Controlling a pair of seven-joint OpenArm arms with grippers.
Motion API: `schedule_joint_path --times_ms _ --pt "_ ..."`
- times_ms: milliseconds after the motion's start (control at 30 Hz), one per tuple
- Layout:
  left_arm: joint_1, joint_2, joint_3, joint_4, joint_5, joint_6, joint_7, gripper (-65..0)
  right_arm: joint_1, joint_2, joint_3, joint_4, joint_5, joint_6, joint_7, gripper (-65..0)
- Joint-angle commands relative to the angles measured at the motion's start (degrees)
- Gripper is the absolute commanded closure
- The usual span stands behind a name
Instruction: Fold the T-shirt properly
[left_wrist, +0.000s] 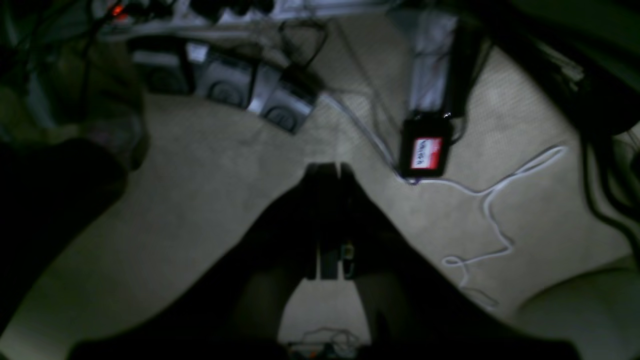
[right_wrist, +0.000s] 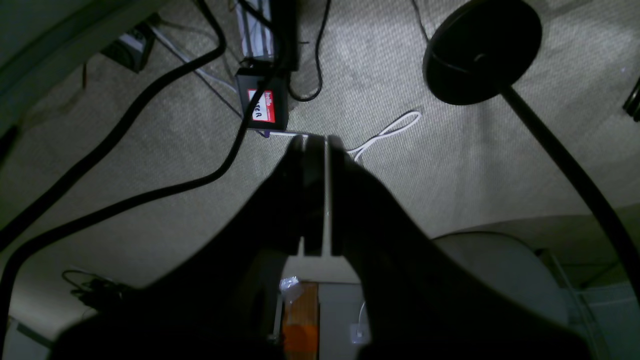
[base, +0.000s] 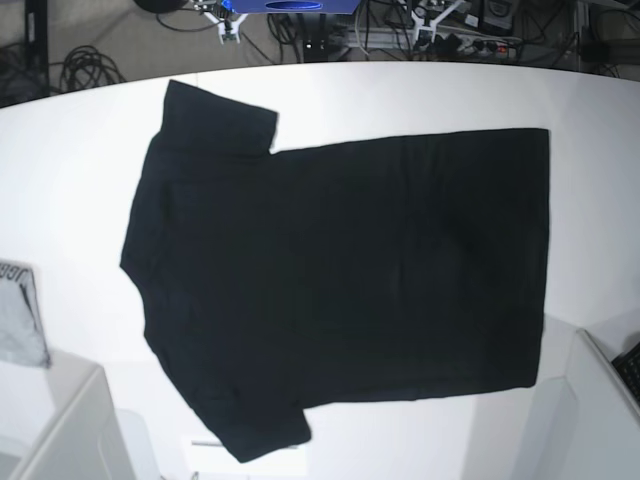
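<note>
A: Where is the large black short-sleeved cloth T-shirt (base: 340, 270) lying?

B: It is lying flat and spread out on the white worktop (base: 420, 95), plain side up. Its collar end is pointing to the left of the base view and its straight hem is running along the right. One sleeve is reaching toward the far left, the other toward the near left.

A: Is anything else lying on the worktop?

B: A small grey cloth item with dark lettering (base: 18, 315) is lying at the left edge, apart from the T-shirt.

A: What is the left gripper (left_wrist: 330, 172) doing?

B: Its jaws are resting together and holding nothing. It is hanging over a beige carpeted floor (left_wrist: 200, 190), with a thin white cable (left_wrist: 495, 200) and a small black box with a red and white label (left_wrist: 425, 150) beyond it.

A: And the right gripper (right_wrist: 315, 142)?

B: Its jaws are also standing together, with only a thin slit between them, and nothing is sitting in it. The same labelled box is lying just beyond its tips, and a round black stand base (right_wrist: 480, 50) is sitting to the far right.
</note>
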Motion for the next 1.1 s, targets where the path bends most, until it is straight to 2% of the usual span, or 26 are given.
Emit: schedule_joint_path --times_ms 0,67,100,267,333,433,567,867,1000,1067 --pt "-0.03 0.26 -0.16 0.22 -0.17 0.12 -0.19 -0.7 -0.3 -0.15 0.12 0.14 0.12 -0.08 -0.17 0.0" --pt "-0.03 0.26 -0.16 0.04 -0.17 0.12 0.34 -1.0 -0.3 -0.15 0.12 0.14 0.12 -0.08 -0.17 0.0" --pt "-0.12 0.26 -0.16 -0.04 -0.17 0.12 0.34 -3.3 -0.3 -0.15 0.12 0.14 0.12 -0.08 -0.08 0.0" --pt "0.85 0.26 0.19 0.13 -0.17 0.12 -0.1 -28.1 -0.39 -0.06 -0.14 0.23 -0.06 -0.08 -0.08 0.0" --pt "1.82 0.26 0.45 0.31 -0.17 0.12 -0.19 -30.1 -0.39 -0.06 -0.14 0.23 -0.06 -0.08 0.63 0.0" --pt "2.26 0.18 0.36 0.31 -0.17 0.12 -0.19 -22.7 -0.92 -0.06 -0.23 0.23 -0.14 -0.08 4.49 0.0" --pt "2.34 0.18 0.01 0.31 -0.17 0.12 -0.19 0.0 -1.36 0.02 -0.23 0.23 -0.23 -0.17 7.75 0.0" --pt "1.99 0.18 -0.16 0.39 -0.17 0.12 -0.63 0.0 -1.36 0.02 -0.32 -0.04 -0.23 -0.17 7.75 0.0" --pt "2.26 0.18 -0.08 -0.13 -0.17 0.12 -6.96 0.0 -1.36 0.02 -0.32 -0.21 -0.23 -0.17 7.66 0.0" --pt "2.26 0.18 -0.08 -0.13 -0.17 0.12 -7.31 0.0 -1.45 0.02 -0.32 -0.21 -0.23 -0.17 7.66 0.0"
